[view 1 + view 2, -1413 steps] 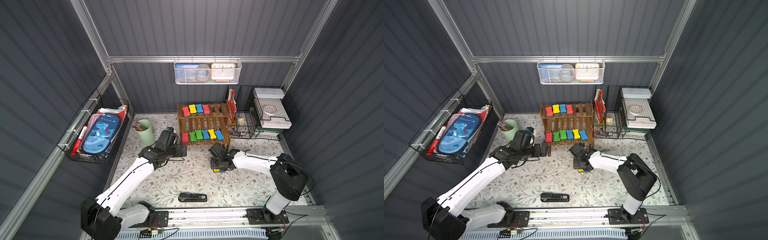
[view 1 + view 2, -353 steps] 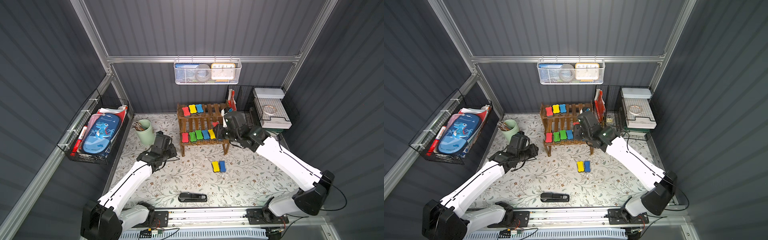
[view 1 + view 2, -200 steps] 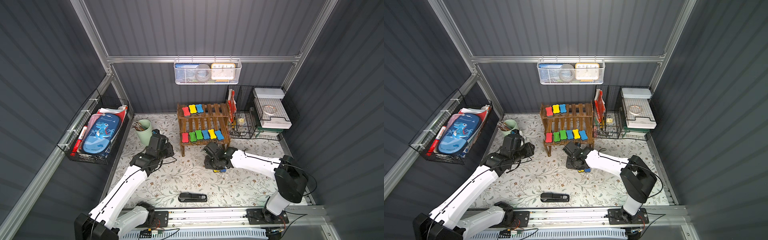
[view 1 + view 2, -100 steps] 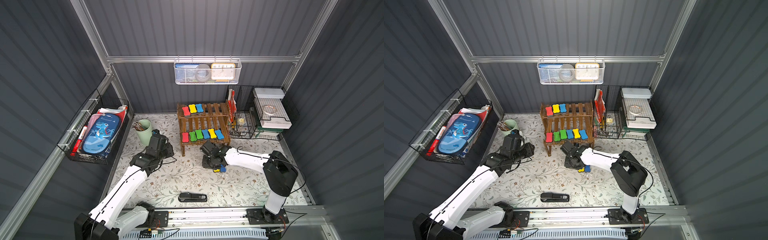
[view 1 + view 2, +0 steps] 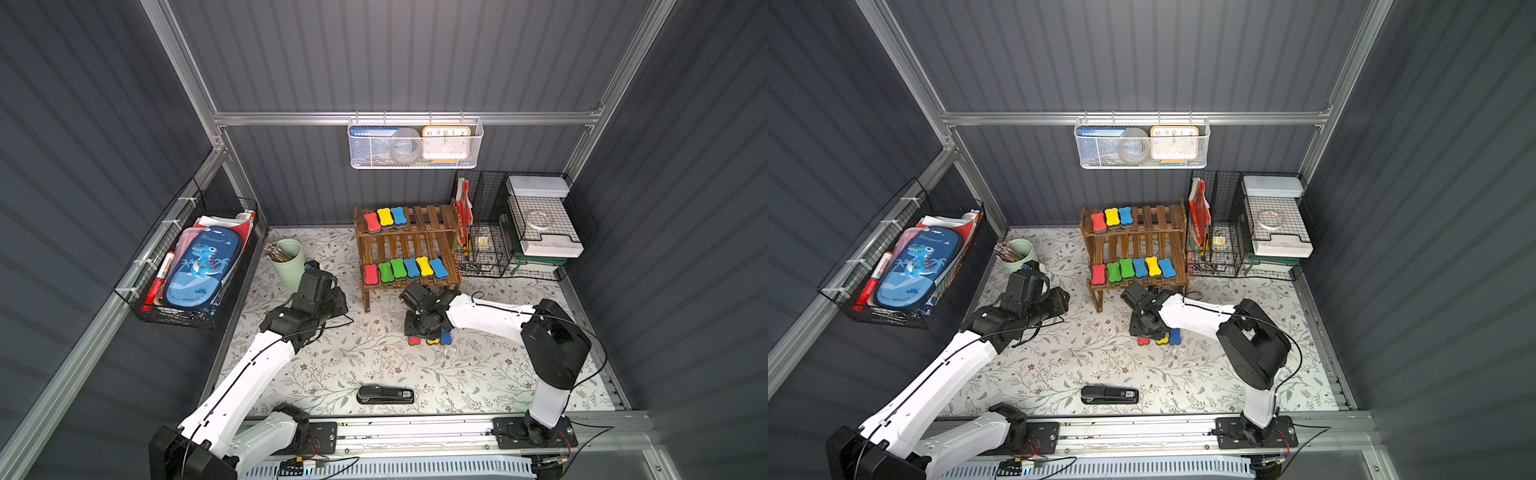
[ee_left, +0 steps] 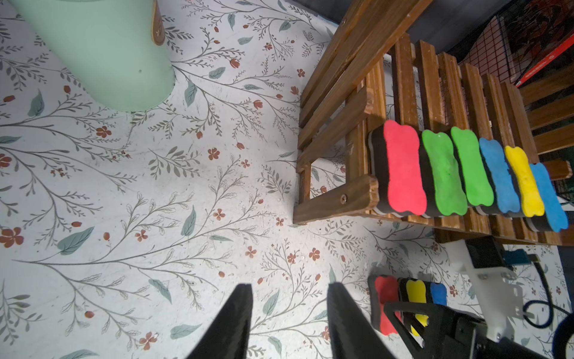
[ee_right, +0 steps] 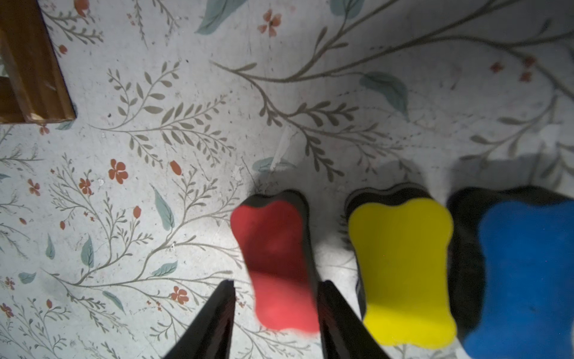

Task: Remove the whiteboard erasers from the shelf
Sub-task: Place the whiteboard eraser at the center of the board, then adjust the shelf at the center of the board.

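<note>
The shelf (image 5: 432, 216) (image 5: 1158, 218) stands at the back of the floral mat. Its top tier holds red, yellow and blue whiteboard erasers (image 5: 385, 219); the lower tier holds a row of several (image 5: 405, 268) (image 6: 403, 171). On the mat in front lie a red eraser (image 7: 276, 255) (image 5: 414, 341), a yellow one (image 7: 403, 264) and a blue one (image 7: 525, 273), side by side. My right gripper (image 7: 278, 283) (image 5: 419, 330) is open and straddles the red one, with a gap showing at one finger. My left gripper (image 6: 290, 286) (image 5: 338, 299) hangs open and empty over bare mat, left of the shelf.
A green cup of pencils (image 5: 289, 264) stands left of the shelf. A black stapler (image 5: 385, 395) lies near the front rail. A black wire organizer (image 5: 519, 224) sits right of the shelf, a white mesh basket (image 5: 415, 145) hangs on the back wall, and a black side basket (image 5: 199, 266) is on the left wall.
My right gripper carried a red eraser down from the shelf's top tier, and its jaws have now spread around it beside the yellow and blue ones. The left arm has drawn back a little to the left and partly closed its gripper.
</note>
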`<action>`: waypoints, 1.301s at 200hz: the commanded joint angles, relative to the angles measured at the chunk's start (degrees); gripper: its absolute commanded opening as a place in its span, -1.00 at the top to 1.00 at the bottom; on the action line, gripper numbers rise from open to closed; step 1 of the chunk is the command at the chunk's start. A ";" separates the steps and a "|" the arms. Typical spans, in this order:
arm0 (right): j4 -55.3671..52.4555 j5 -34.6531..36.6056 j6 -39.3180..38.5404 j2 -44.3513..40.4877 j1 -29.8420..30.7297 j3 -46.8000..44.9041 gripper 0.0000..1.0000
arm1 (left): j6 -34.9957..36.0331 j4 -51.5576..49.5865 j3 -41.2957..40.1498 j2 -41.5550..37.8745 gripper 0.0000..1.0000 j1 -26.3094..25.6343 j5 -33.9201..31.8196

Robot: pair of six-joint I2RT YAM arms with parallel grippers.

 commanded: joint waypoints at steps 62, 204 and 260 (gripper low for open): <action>0.50 1.49 -1.40 -4.86 -0.33 -0.59 -0.02 | -1.39 7.54 -6.44 2.96 0.14 0.28 6.42; 8.05 20.99 -14.59 -34.72 -0.32 -11.16 0.11 | -12.74 31.11 -12.54 14.71 0.23 0.23 12.33; 7.15 21.47 -14.20 -38.55 -2.49 -11.28 0.11 | -13.28 34.45 -10.07 19.79 0.06 0.74 11.55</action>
